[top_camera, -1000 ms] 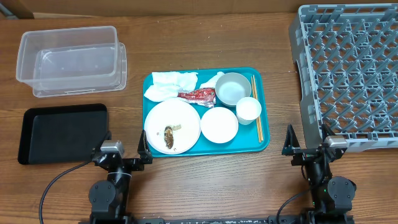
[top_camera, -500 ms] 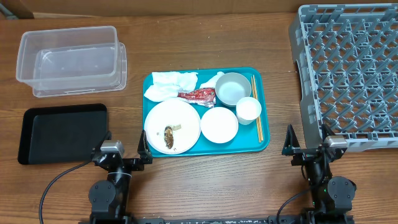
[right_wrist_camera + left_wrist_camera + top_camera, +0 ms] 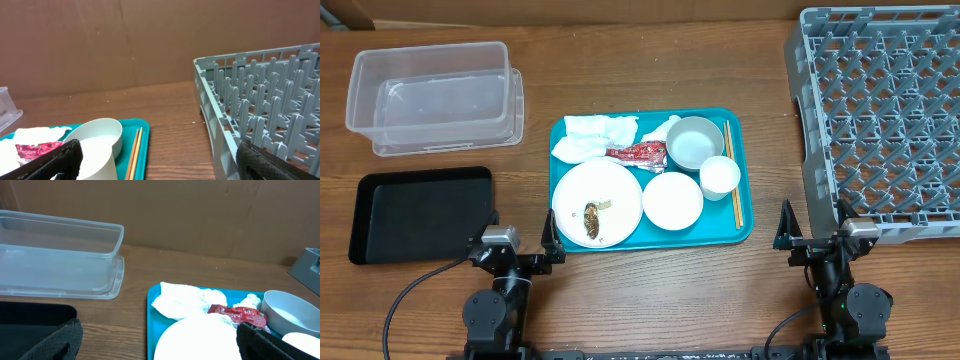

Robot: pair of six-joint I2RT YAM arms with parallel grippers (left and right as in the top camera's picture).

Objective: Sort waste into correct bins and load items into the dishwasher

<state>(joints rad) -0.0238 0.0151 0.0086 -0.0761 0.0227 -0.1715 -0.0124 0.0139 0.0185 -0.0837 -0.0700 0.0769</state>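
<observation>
At the middle of the counter, the teal tray carries everything. The crumpled tissues lie at its far left corner, with the red wrapper just beside them, its long axis running side to side. The left pincer hangs wide open and empty at the tray's near left corner, so the tissues lie ahead and slightly right of it. The right pincer, equally open and empty, sits well apart. The left arm looks the nearer, with the clear tub on its side.
</observation>
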